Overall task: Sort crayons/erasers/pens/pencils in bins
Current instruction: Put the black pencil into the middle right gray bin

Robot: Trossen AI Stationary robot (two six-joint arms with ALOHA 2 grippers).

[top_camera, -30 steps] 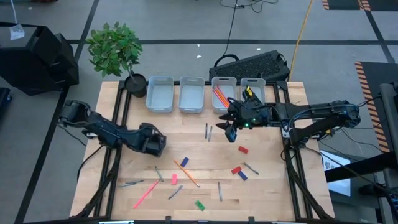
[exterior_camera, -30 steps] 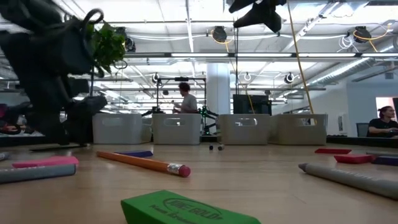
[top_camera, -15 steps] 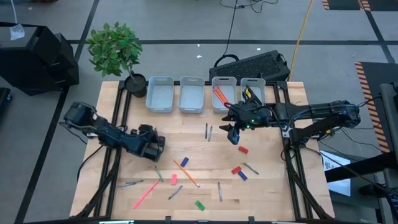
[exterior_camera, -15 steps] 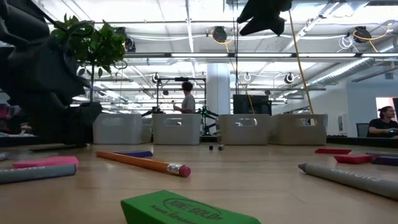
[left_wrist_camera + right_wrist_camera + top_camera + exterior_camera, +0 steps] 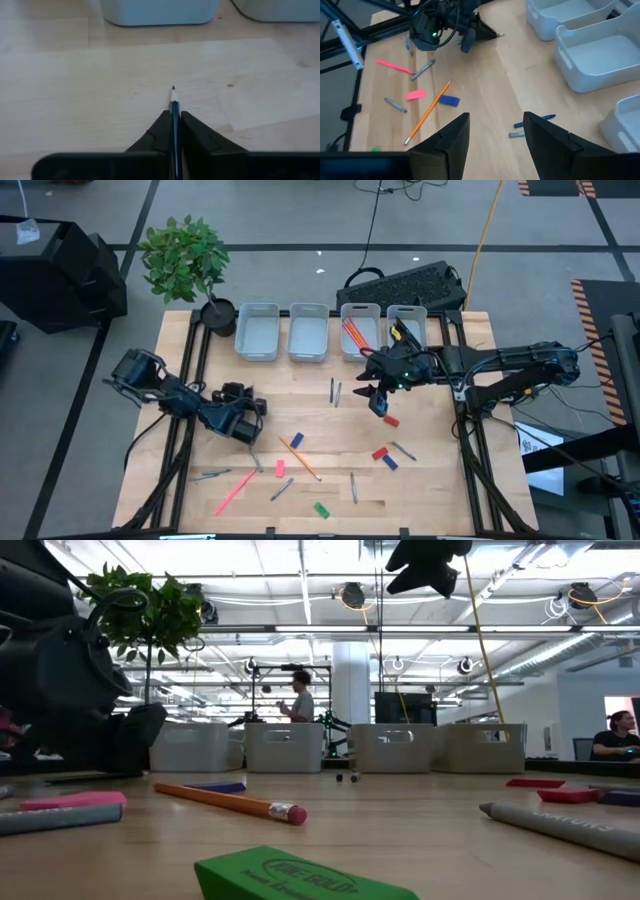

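My left gripper (image 5: 250, 412) hovers over the left half of the table, shut on a thin blue pencil (image 5: 174, 102). My right gripper (image 5: 380, 402) stands open above the table, just short of a red eraser (image 5: 390, 420), with nothing between its fingers (image 5: 452, 135). More erasers lie flat on the wood: red (image 5: 379, 452), blue (image 5: 390, 462), blue (image 5: 297, 440), pink (image 5: 280, 468) and green (image 5: 300, 875). Pencils and pens are scattered around them. The bins (image 5: 257, 330) (image 5: 308, 330) (image 5: 358, 328) (image 5: 405, 323) stand in a row at the far edge. My left gripper pinches the blue pencil between its two fingers. The pencil lies along the fingers, and its pointed tip (image 5: 173, 90) sticks out forward past the fingertips, toward the bins. The rest of the shaft runs back between the fingers.
A potted plant (image 5: 185, 255) stands at the far left corner, next to the first bin. An orange pencil (image 5: 300, 457), a pink stick (image 5: 235, 492) and grey pens (image 5: 352, 487) lie in the near half. Two pens (image 5: 334, 391) lie mid-table. People show in the room beyond.
My left gripper has turned a little, but has barely moved from its place. My right gripper has moved slightly toward the near edge, closer to the red eraser. Nothing on the table has moved.
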